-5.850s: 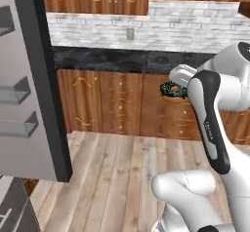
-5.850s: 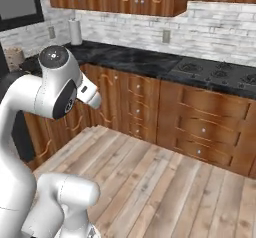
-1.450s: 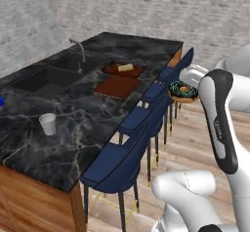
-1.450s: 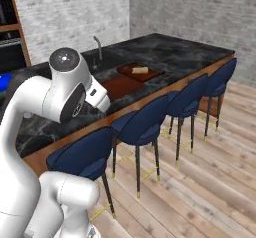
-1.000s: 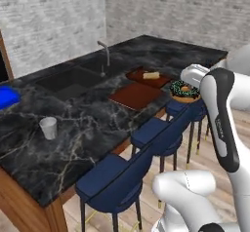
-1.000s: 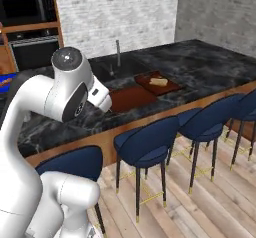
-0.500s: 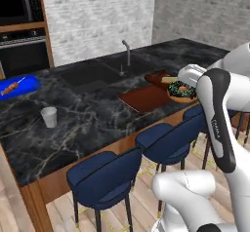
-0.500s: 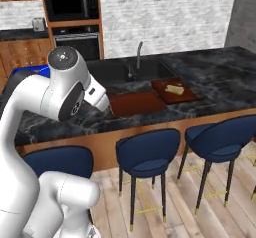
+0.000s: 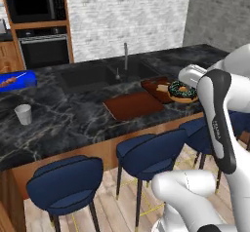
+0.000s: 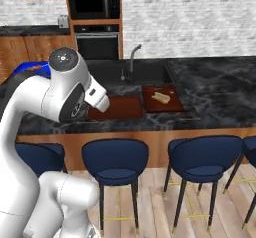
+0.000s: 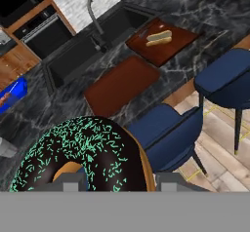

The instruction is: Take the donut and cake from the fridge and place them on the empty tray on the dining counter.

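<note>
The donut (image 11: 80, 153), chocolate-iced and flecked with green and white sprinkles, is seen clamped in the pincer (image 11: 117, 181), whose finger tips are closed on the ring's near edge in the hand view; in the left base view it is carried at the end of the white arm, above the near edge of the black marble table (image 9: 63, 124) and just in front of the stools (image 9: 146, 150). The empty reddish-brown tray (image 9: 133, 104) lies on the table between the sink (image 9: 97, 75) and the near edge, with nothing resting on it. Just beside it sits a second, darker board (image 11: 163, 41) carrying a pale piece of food, and well apart toward the far left a blue rectangle (image 9: 17, 80) with a skewer and a white cup (image 9: 23, 114) are seen. The task is judged to be partly advanced: the donut has been brought out of the fridge and to the table but has not yet been set down, and the tray is within reach ahead of the hand. The cake cannot be made out anywhere, so its fetching and placing are judged to be left to do. No brand, label or readable writing can be made out on the oven (image 9: 46, 48) or the microwave (image 9: 34, 4).
</note>
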Tool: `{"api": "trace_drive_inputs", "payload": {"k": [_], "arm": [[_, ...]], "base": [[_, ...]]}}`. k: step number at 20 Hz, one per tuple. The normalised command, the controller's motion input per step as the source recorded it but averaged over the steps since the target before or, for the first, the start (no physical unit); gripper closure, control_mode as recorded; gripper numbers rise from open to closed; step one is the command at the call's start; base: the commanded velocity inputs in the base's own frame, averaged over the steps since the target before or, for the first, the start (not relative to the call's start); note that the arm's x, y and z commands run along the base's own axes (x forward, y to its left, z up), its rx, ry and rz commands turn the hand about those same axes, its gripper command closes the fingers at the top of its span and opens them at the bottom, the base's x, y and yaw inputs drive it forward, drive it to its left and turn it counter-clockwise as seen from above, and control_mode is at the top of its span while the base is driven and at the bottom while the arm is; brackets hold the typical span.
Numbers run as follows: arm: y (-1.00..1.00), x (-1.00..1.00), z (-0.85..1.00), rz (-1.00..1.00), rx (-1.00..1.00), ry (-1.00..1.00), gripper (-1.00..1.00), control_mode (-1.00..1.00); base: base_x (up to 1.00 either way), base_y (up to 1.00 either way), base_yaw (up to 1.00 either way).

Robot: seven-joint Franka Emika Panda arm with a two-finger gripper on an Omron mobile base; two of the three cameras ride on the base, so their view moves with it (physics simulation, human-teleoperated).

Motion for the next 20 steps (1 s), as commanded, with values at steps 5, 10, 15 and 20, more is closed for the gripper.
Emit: {"api": "trace_drive_inputs", "payload": {"k": [5, 10, 15, 20], "arm": [[0.0, 0.0, 0.0, 0.0, 0.0, 0.0, 1.0, 1.0], [0.0, 0.0, 0.0, 0.0, 0.0, 0.0, 1.0, 1.0], [0.0, 0.0, 0.0, 0.0, 0.0, 0.0, 1.0, 1.0], [0.0, 0.61, -0.48, 0.13, 0.04, 0.22, 1.0, -1.0]], "base": [[0.47, -0.6, 0.38], [0.72, -0.09, 0.23], [0.81, 0.0, 0.14], [0.15, 0.0, 0.03]]}}
